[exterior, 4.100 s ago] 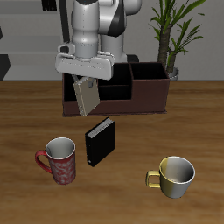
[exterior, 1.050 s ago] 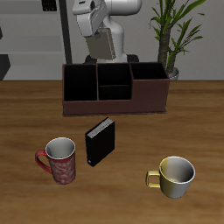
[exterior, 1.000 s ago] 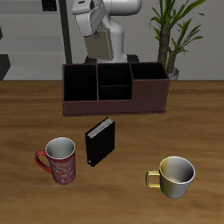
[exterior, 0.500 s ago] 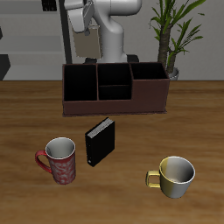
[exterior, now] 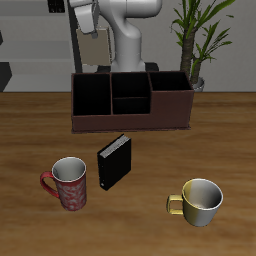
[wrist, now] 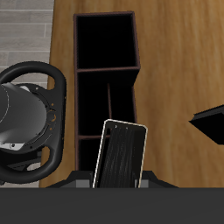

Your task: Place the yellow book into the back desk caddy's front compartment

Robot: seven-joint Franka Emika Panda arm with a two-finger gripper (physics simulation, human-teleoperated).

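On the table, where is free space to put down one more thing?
Free wood lies between the black book and the yellow mug, and between the caddy and that mug. It is crowded around the red mug, beside the black book.

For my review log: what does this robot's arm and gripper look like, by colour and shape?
The arm is made of rounded, glossy white segments with darker grey at the joints, rising as a thick column behind the caddy. The gripper is a pale grey-white block at the end of the arm. In the wrist view its base shows as a dark grey bar, and a nearby joint as a black ring around a grey dome. No cables are visible.
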